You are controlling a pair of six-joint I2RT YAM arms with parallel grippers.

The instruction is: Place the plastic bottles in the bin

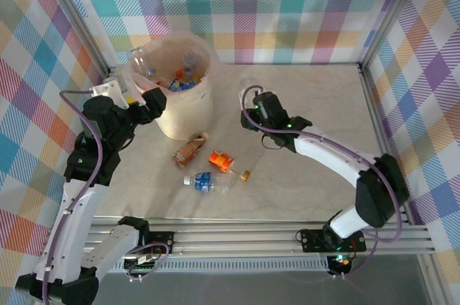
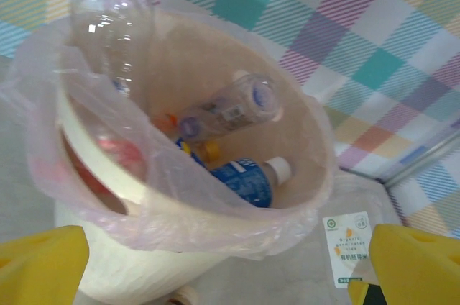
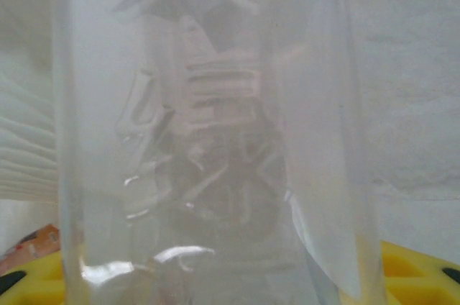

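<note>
Bottles (image 2: 248,183) lay heaped inside the bin (image 1: 188,119), which stood at the far left of the tabletop (image 1: 309,175), and a clear bottle (image 1: 144,60) leaned on its rim. Just in front of the bin lay a brown bottle (image 1: 188,150), an orange bottle (image 1: 221,160) and a blue-labelled bottle (image 1: 208,181). We saw the left end effector (image 1: 153,101) hanging wide open beside the bin's near rim. The right end effector (image 1: 249,95), right of the bin, was clamped on a second clear bottle (image 3: 208,147).

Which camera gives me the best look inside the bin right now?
Left wrist: it looks down into the bin, with bottles lying plainly inside. Top external shows the bin much smaller from above, its contents just coloured specks.
</note>
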